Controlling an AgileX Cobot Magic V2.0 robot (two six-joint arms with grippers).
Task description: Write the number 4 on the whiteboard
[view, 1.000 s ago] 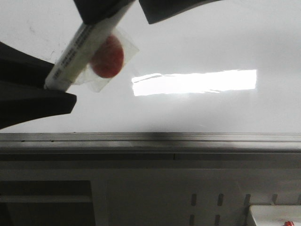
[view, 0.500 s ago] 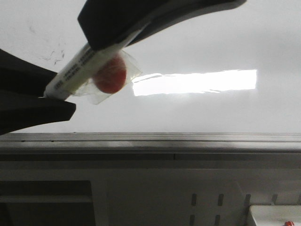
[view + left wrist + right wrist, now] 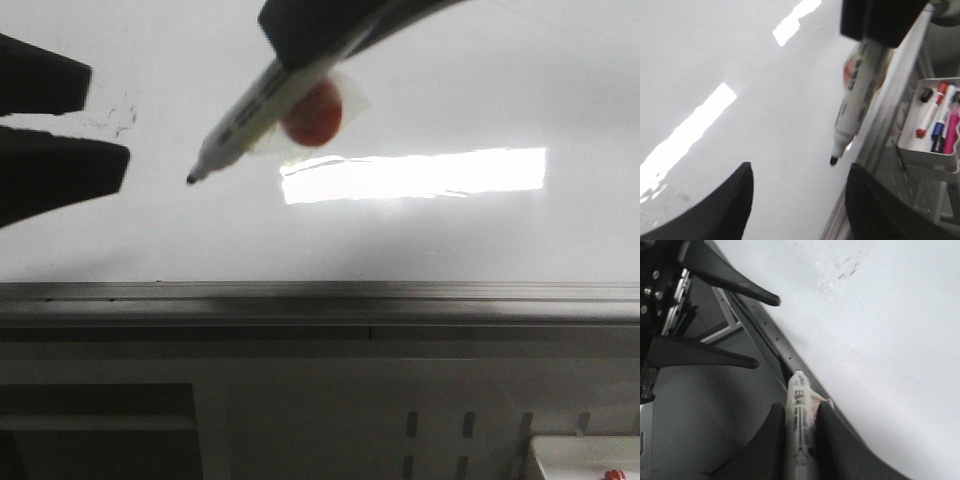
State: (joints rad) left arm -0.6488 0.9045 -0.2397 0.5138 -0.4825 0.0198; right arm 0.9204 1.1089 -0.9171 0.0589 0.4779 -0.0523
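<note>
Since the earlier frames, my right gripper [image 3: 797, 427] has drawn the marker [image 3: 255, 110] clear of the left gripper [image 3: 95, 120]; its black tip now shows bare, so I judge the cap is off.

- Right jaws: clenched on the marker barrel, tip pointing down toward the whiteboard [image 3: 450, 240], near it; contact not confirmed.
- Left jaws: released and parted, beside the marker tip; I cannot see a cap in them.
- Whiteboard: glossy, with a bright light reflection [image 3: 415, 175] and faint smudges [image 3: 115, 110] near the left jaws.
- Number 4: not yet on the board.
- Tray of spare markers [image 3: 935, 120]: beyond the board's edge rail [image 3: 320, 292].

Writing can begin, I judge.
</note>
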